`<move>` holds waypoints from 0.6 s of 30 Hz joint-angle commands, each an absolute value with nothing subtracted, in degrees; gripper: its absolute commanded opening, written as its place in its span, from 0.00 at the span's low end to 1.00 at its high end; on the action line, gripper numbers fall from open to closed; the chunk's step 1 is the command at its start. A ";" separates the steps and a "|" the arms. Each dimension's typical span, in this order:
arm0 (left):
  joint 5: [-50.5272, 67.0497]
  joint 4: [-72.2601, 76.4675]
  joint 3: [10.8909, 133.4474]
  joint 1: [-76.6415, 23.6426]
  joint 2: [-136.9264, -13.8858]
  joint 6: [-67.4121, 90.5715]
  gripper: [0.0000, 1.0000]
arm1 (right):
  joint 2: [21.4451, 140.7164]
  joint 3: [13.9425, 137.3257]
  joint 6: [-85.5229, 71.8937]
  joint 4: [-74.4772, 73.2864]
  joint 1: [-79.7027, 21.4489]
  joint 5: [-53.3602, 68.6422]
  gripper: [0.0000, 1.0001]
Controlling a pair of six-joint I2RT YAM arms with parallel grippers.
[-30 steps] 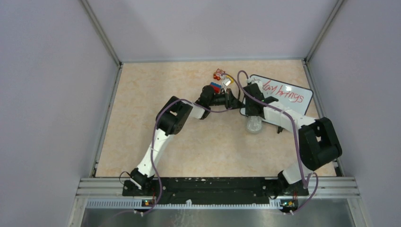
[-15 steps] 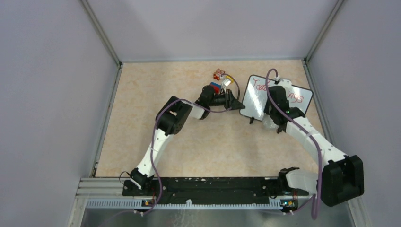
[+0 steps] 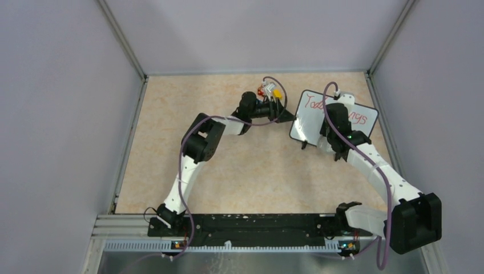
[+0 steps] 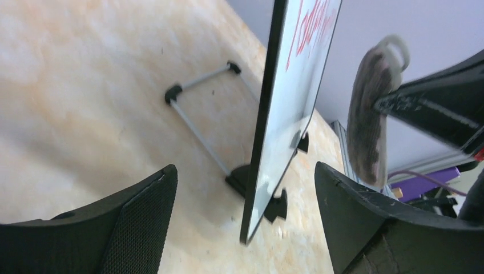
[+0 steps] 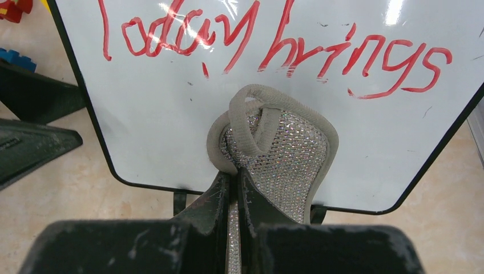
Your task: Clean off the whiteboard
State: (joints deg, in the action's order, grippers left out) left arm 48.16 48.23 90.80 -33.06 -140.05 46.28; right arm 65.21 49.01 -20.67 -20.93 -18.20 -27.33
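Observation:
The whiteboard (image 3: 308, 120) stands tilted on small black feet at the back right, with red handwriting "Today brings" on it (image 5: 171, 131). My left gripper (image 3: 287, 116) is open. The board's left edge (image 4: 291, 114) stands between its wide jaws (image 4: 245, 171) and touches neither finger. My right gripper (image 3: 333, 117) is shut on a grey sparkly cloth (image 5: 285, 154), which it holds in front of the board's lower middle, below the writing (image 5: 235, 178). From the left wrist view the cloth (image 4: 368, 114) hangs just off the white face.
Small red and yellow toy bricks (image 3: 268, 91) lie just behind my left gripper, and a blue one (image 5: 14, 57) sits left of the board. A wire stand (image 4: 200, 125) props the board from behind. The right wall rail (image 3: 374, 97) runs close to the board.
My left gripper has opened around the board's left edge, shifting toward the back. My right arm has swung right, bringing the cloth in front of the board's face.

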 commanded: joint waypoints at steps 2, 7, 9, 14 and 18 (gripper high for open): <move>49.69 48.72 103.40 -32.83 -143.27 46.43 0.92 | 65.75 52.18 -19.30 -18.04 -18.23 -28.24 0.00; 51.09 53.29 107.53 -32.99 -146.33 49.11 0.89 | 67.37 54.04 -18.81 -18.04 -18.23 -28.15 0.00; 51.47 53.25 107.45 -32.98 -146.46 48.42 0.81 | 68.13 54.81 -18.70 -17.97 -18.25 -28.46 0.00; 52.12 54.01 107.11 -33.17 -146.30 48.03 0.62 | 70.89 57.57 -18.20 -18.24 -18.28 -29.15 0.00; 52.99 55.54 107.17 -33.84 -147.21 48.60 0.52 | 73.95 60.94 -17.35 -19.27 -18.21 -29.77 0.00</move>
State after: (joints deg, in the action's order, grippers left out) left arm 51.22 50.74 106.08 -33.17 -146.06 48.36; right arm 71.90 55.70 -18.83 -19.88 -18.20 -27.75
